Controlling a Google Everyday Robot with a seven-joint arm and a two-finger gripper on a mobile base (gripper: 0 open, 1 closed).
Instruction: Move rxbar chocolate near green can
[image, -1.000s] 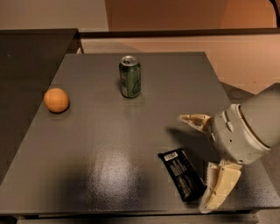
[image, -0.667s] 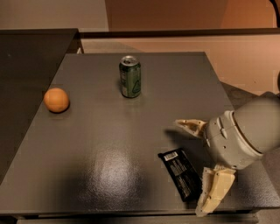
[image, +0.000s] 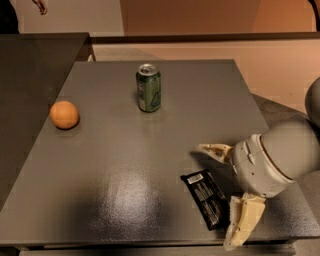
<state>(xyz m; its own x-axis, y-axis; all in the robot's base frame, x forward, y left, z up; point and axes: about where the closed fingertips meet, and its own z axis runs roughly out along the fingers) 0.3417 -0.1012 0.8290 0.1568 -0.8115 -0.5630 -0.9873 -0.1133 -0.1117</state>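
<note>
Grey counter (image: 150, 190), viewed from its near edge. Since a second ago your pincer (image: 229, 185) has sunk toward the near right corner, jaws wide and empty, beside the rxbar chocolate (image: 206, 197), which has not moved. By the far edge, well apart, stands the green can (image: 148, 88); grasp pending.

Matt plastic hand (image: 216, 196) beside glossy rxbar chocolate (image: 205, 200) on sheeny table (image: 125, 165).
</note>
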